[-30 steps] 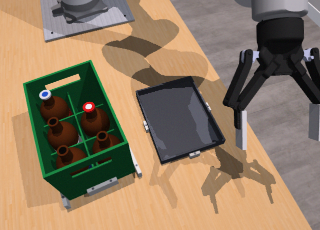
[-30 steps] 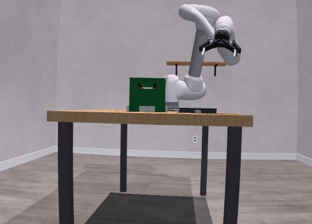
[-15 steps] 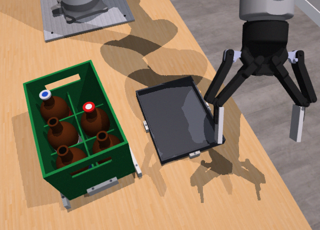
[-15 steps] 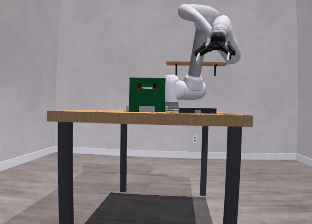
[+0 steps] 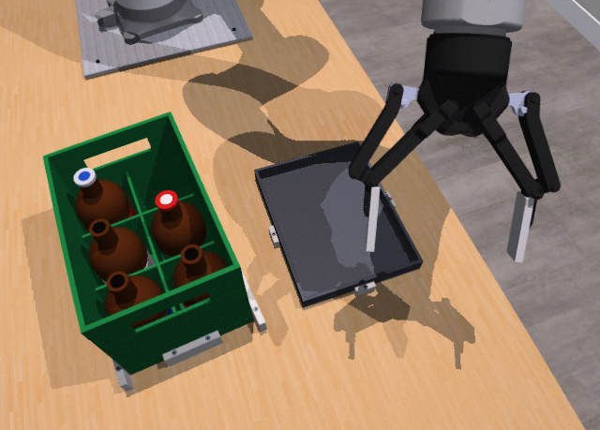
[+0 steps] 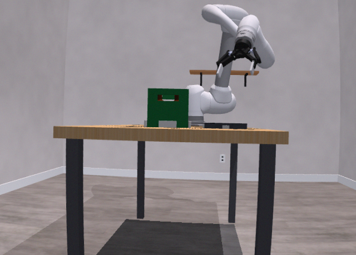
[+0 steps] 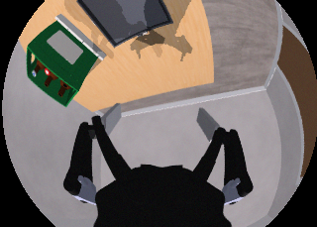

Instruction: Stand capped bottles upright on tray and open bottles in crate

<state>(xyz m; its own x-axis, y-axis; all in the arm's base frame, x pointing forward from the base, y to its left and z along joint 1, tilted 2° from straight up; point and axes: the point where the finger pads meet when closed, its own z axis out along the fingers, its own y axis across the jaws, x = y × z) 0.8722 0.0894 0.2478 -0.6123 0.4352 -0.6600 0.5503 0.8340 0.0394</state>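
The green crate [image 5: 145, 346] [image 6: 168, 111] [image 7: 42, 49] stands level on the table. In it, upright, are a brown bottle [image 5: 102, 203] with a white-and-blue cap, a brown bottle [image 5: 179, 228] with a red-and-white cap, and three open brown bottles [image 5: 118, 252] [image 5: 138, 290] [image 5: 202, 268]. The crate wall hides their lower parts. The dark tray [image 5: 300, 222] [image 6: 238, 126] [image 7: 106, 14] lies level and empty to the right of the crate in the top view. My gripper [image 5: 444, 254] [image 6: 235, 74] [image 7: 159, 112] is wide open and empty, high above the table, toward the tray's side.
Grey brackets [image 5: 192, 348] [image 5: 365, 288] sit against the crate and tray. The robot's base plate [image 5: 92, 52] is at the back of the table [image 6: 169, 135]. A wooden shelf [image 6: 207, 71] is on the wall behind the arm.
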